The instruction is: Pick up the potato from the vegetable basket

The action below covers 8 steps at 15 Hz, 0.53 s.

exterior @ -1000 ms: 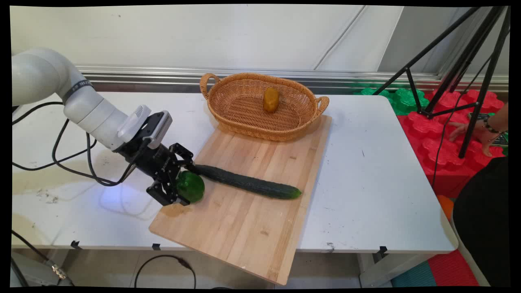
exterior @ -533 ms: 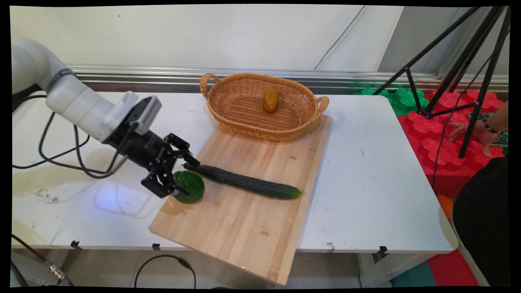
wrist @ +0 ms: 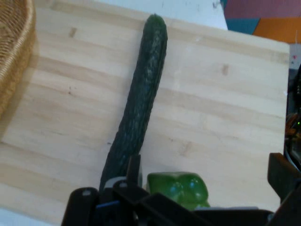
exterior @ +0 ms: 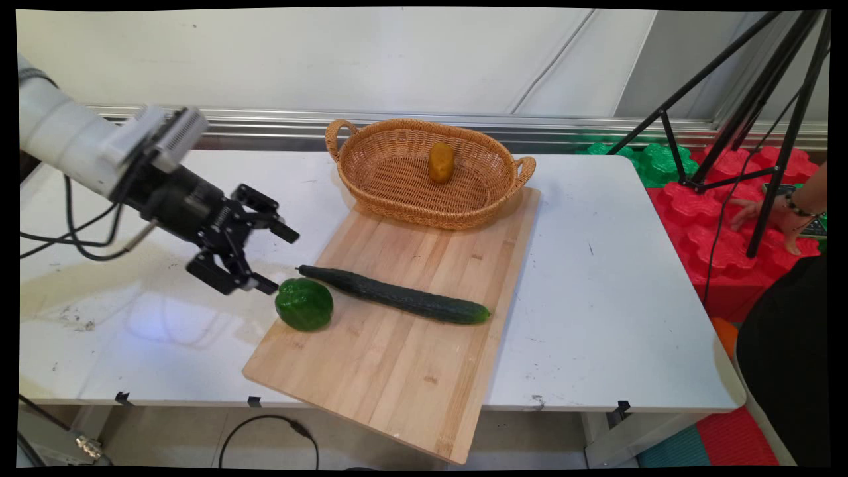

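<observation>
The black two-finger gripper (exterior: 271,258), fingers spread apart and gripping nothing, is hovering just beside a green bell pepper (exterior: 304,304) that is sitting ahead of it on a wooden cutting board (exterior: 404,371), with a long cucumber (exterior: 397,303) stretching away beyond the fingertips.

the gripper (exterior: 273,258) is empty, its two fingers spread apart, and it hangs just left of the green pepper (exterior: 304,304) without touching it. the pepper (round and glossy) sits on the left corner of the wooden board (exterior: 404,344). just beside it a long dark cucumber (exterior: 397,298) lies flat, slanting across the board toward the right.
</observation>
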### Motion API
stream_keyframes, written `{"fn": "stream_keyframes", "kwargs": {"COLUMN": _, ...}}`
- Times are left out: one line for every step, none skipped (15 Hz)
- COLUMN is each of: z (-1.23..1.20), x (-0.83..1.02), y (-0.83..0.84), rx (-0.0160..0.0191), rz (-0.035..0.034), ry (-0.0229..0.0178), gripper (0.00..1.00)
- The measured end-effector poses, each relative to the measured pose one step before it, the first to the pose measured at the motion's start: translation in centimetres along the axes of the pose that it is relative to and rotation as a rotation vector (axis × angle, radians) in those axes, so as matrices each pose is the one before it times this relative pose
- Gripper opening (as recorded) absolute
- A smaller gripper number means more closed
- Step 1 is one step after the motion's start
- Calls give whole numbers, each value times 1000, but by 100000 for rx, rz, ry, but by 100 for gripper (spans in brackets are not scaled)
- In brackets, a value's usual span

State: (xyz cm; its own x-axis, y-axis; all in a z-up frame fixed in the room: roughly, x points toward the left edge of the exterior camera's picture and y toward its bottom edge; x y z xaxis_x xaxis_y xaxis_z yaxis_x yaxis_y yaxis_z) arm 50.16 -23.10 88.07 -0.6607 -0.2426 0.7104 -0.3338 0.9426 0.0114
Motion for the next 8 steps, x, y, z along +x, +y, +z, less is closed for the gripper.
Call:
{"fn": "stream_keyframes", "kwargs": {"z": -887, "x": -32, "y": 99, "rx": 395, "rz": -83, "ry": 967, "gripper": 100}}
{"fn": "stream_keyframes", "kwargs": {"z": -847, "x": -20, "y": 77, "rx": 416, "rz": -115, "ry": 954, "gripper": 100}}
{"fn": "stream_keyframes", "kwargs": {"z": -664, "x": 0, "y": 36, "rx": 293, "rz": -102, "ry": 759, "gripper": 100}}
{"fn": "stream_keyframes", "kwargs": {"z": -713, "x": 11, "y": 39, "rx": 309, "rz": -121, "ry": 828, "gripper": 100}}
{"fn": "stream_keyframes", "kwargs": {"z": -371, "x": 21, "y": 15, "rx": 77, "rz": -110, "ry": 500, "gripper": 100}}
{"fn": "stream_keyframes", "kwargs": {"z": -470, "x": 44, "y": 24, "rx": 32, "rz": -198, "ry": 675, "gripper": 100}}
{"fn": "stream_keyframes", "kwargs": {"z": -276, "x": 41, "y": 29, "rx": 28, "rz": -172, "ry": 422, "gripper": 100}}
{"fn": "stream_keyframes", "kwargs": {"z": -304, "x": 56, "y": 16, "rx": 44, "rz": -306, "ry": 504, "gripper": 100}}
